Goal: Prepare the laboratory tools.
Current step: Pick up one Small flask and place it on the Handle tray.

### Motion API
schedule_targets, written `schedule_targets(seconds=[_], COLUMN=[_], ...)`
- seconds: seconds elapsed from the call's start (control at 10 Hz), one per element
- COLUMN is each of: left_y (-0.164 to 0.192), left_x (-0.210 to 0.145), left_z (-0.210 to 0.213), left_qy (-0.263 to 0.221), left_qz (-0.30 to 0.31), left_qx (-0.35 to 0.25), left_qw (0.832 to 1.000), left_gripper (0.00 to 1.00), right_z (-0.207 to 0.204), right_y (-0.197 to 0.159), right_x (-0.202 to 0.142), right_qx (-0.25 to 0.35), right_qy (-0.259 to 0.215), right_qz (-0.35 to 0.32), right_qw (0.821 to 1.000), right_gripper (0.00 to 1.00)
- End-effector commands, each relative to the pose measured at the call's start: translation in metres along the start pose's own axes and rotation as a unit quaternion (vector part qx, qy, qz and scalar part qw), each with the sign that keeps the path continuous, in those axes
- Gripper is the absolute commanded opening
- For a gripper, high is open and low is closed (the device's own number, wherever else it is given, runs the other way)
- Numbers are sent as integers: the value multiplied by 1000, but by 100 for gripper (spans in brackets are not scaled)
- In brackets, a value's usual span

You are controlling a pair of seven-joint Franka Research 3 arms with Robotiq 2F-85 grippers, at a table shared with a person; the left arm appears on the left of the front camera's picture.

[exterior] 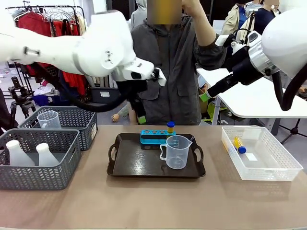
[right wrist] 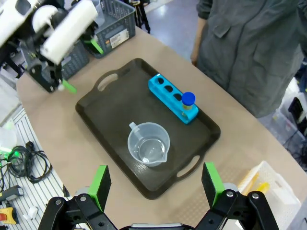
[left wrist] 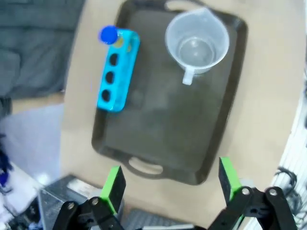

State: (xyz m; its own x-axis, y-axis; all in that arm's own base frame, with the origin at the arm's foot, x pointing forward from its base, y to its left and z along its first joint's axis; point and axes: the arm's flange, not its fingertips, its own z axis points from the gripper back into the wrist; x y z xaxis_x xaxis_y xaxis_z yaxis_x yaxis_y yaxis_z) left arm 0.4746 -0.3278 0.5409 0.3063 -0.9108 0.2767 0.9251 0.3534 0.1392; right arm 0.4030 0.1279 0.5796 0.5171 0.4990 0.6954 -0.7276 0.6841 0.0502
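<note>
Black tray (exterior: 139,165) sits mid tabletop (exterior: 158,206). The blue rack (exterior: 153,136) lies along the tray's far edge, with one blue-capped tube (exterior: 170,127) standing in its rightmost hole; the other three holes are bare. The clear cup (exterior: 176,152) stands upright on the tray's right half, just near of the rack.

Over on the left, the near grey basket (exterior: 43,177) has two white flasks (exterior: 17,153), and the far basket (exterior: 81,127) holds a second cup (exterior: 49,120). On the right, a second tube (exterior: 238,144) lies in a clear bin (exterior: 273,167).

Left pincer (left wrist: 171,181) hangs above the tray's left end, fingers wide apart and gripping nothing. Right pincer (right wrist: 156,184) is up high on the right, also spread apart and bare. A person (exterior: 172,72) stands at the far side.
</note>
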Motion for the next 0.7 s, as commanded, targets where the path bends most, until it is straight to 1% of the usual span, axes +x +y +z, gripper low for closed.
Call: schedule_targets(seconds=[0.0,0.2,0.3,0.4,0.5,0.6], left_y=[4,18,24,33,36,40], left_x=[-38,-74,-95,-122,-143,-159], left_z=[17,38,45,52,56,58], left_qy=[-11,-12,0,13,10,16], left_qz=[97,180,227,268,292,315], left_qx=[28,37,40,60,66,85], left_qw=[995,983,973,962,954,945], left_gripper=[100,100,100,100,100,100], right_z=[1,1,1,1,1,1], right_y=[0,0,0,0,0,0], right_x=[1,1,1,1,1,1], right_qx=[4,4,4,4,4,4], right_qy=[-3,-3,-3,-3,-3,-3], right_qz=[-4,-4,-4,-4,-4,-4], right_qw=[1000,1000,1000,1000,1000,1000], right_gripper=[100,100,100,100,100,100])
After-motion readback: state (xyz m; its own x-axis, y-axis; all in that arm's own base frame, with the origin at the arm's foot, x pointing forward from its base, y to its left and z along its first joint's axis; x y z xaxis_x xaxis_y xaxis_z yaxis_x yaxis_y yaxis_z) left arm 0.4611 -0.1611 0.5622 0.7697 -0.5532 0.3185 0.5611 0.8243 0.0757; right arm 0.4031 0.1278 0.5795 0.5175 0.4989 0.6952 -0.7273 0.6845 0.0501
